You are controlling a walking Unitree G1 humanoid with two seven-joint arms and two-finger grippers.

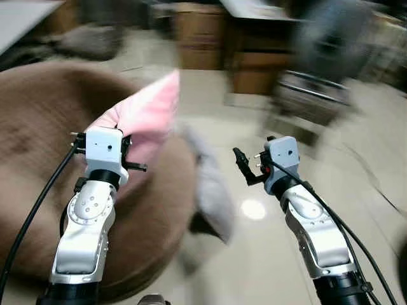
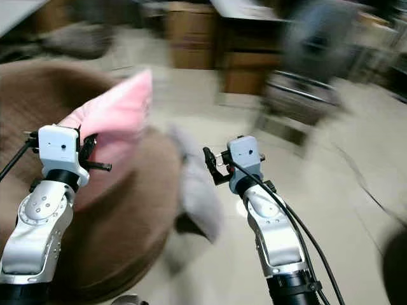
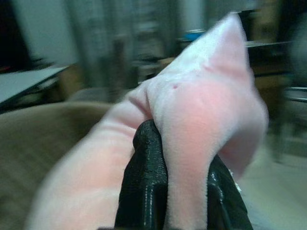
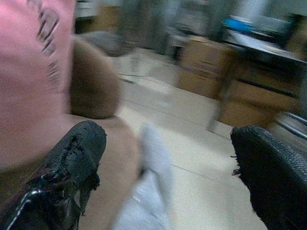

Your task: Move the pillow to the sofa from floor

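Note:
A pink pillow (image 1: 145,117) is held up over the brown sofa (image 1: 38,127), one corner pointing upward. My left gripper (image 3: 177,191) is shut on a fold of the pillow (image 3: 201,105), its black fingers (image 3: 144,182) pinching the fabric from both sides. My right gripper (image 1: 240,162) hangs open in the air to the right of the sofa, above the floor, with nothing between its fingers (image 4: 72,163). The pillow (image 4: 29,67) and the sofa's rounded edge (image 4: 93,81) also appear in the right wrist view. The frames are blurred.
A grey pillow leans against the sofa's right edge on the pale tiled floor (image 1: 267,254). Cardboard boxes and brown furniture (image 1: 248,57) stand at the back, with a dark chair (image 1: 318,76) to the back right.

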